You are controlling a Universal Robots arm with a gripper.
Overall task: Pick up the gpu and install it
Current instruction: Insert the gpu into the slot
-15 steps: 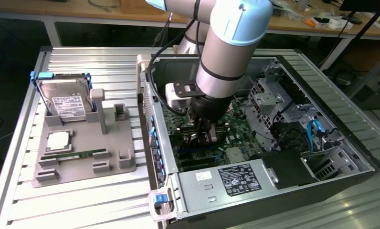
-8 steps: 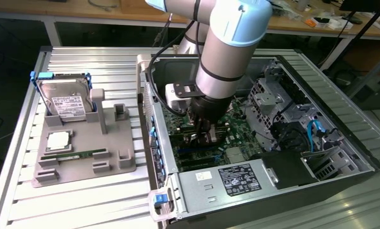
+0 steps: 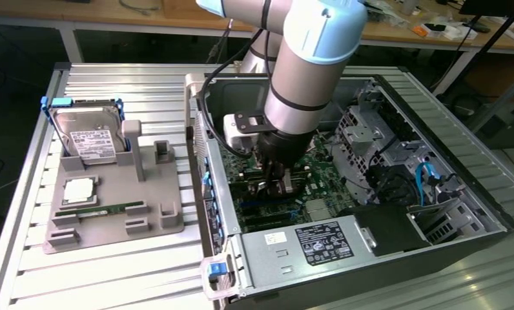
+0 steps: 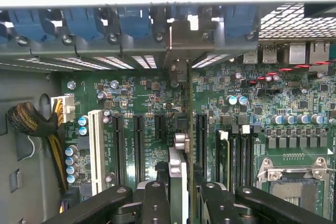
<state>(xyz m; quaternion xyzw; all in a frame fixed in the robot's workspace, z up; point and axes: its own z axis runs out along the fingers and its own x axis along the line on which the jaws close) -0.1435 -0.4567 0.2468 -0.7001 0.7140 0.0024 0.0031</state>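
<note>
workshop benches with scattered tools line the back of the room, and a ribbed aluminium table in front carries an open black desktop computer case lying on its side. beside it, towards the exterior view's left, a grey plastic parts tray holds a silver hard drive with a white label, a square processor chip and a slim green ram stick.

a pale blue and silver robot arm reaches down into the case, its black gripper low over the green motherboard. in the wrist view the gripper is clamped on the gpu, a thin flat card seen edge-on and held upright between the black fingers. the card's metal bracket end points at the rear slot openings under the row of blue retaining clips, and the card runs between two of the long black expansion slots. whether its lower edge has entered a slot cannot be told.

judged from here, the risk is misalignment: if the card sits slightly off the slot line or tilted, downward pressure could jam its edge on the slot wall, or the bracket could catch on the case's rear frame. a slipping grip would let the card lean.
</note>
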